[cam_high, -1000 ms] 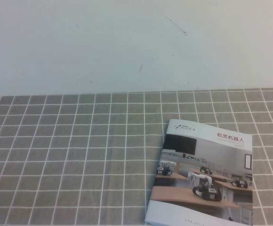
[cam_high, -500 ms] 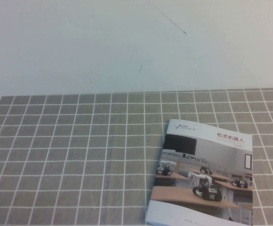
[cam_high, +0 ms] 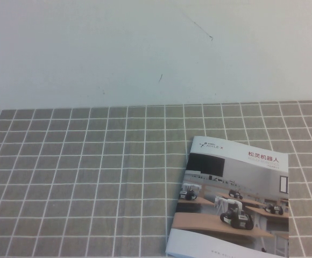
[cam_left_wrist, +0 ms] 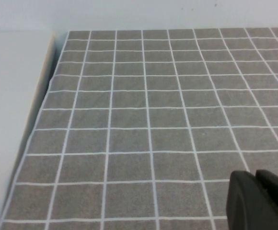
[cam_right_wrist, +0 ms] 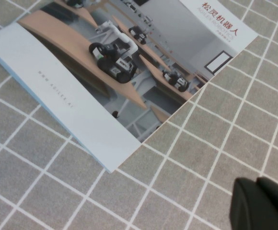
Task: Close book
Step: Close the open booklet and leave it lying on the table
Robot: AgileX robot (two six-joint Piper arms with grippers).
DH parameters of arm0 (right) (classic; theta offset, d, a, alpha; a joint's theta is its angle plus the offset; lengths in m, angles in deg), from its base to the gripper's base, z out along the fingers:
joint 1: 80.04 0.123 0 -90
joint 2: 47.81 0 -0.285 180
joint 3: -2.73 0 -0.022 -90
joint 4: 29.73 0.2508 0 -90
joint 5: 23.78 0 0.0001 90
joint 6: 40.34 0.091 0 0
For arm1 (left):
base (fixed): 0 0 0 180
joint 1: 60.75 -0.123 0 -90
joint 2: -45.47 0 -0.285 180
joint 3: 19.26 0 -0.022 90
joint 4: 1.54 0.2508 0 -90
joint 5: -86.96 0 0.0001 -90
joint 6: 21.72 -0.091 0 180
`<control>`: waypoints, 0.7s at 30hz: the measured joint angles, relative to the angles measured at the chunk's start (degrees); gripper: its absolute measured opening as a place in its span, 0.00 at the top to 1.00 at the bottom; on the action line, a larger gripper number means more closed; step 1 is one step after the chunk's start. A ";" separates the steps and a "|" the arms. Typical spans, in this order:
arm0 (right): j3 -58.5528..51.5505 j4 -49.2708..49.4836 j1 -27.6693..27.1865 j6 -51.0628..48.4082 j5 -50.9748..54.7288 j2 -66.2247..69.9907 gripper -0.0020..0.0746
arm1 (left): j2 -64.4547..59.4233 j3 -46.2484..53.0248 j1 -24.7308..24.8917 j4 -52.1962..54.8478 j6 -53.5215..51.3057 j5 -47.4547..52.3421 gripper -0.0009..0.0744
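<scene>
1. Lying flat on the checked cloth [cam_high: 80, 177] is the book [cam_high: 231, 204]. It sits on the robot's right side of the table, toward the near edge, with its near end running out of the high view.
2. Its front cover faces up, showing a printed photo of small robots on desks under a title line. No page is lifted or fanned. To my eye the book is already shut, so the job looks done or as good as done.
3. It rests a little askew to the grid lines, spine side toward the middle of the table. I would guess that is simply where the cover came to rest, not a careful placing.
4. The right gripper [cam_right_wrist: 261, 201] hangs above bare cloth just beside the book's corner and touches nothing. Only its dark tip shows at the edge of the right wrist view, and I cannot tell whether it is clenched or released. Being clear of the cover suits a finished close, since nothing there needs pressing or holding.
5. The left gripper [cam_left_wrist: 261, 199] hovers over cloth well apart from the book, near the table's left border. It carries nothing, and I cannot tell if it is clenched or released either. It reads as the parked arm, kept out of the way.
6. Neither arm shows in the high view, so both seem drawn back toward the robot.
</scene>
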 joint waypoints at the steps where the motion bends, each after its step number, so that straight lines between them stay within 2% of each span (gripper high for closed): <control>1: 0.00 0.00 0.00 0.00 0.00 0.00 0.98 | 0.00 0.00 -0.93 -1.22 -2.59 0.00 0.99; 8: 0.00 0.11 0.00 0.00 0.03 0.00 0.98 | 0.00 0.00 -5.62 -4.33 -9.52 -0.12 0.99; 21: 0.00 0.11 0.00 0.00 0.03 0.00 0.98 | 0.00 0.00 -6.12 -4.37 -10.06 -0.12 0.99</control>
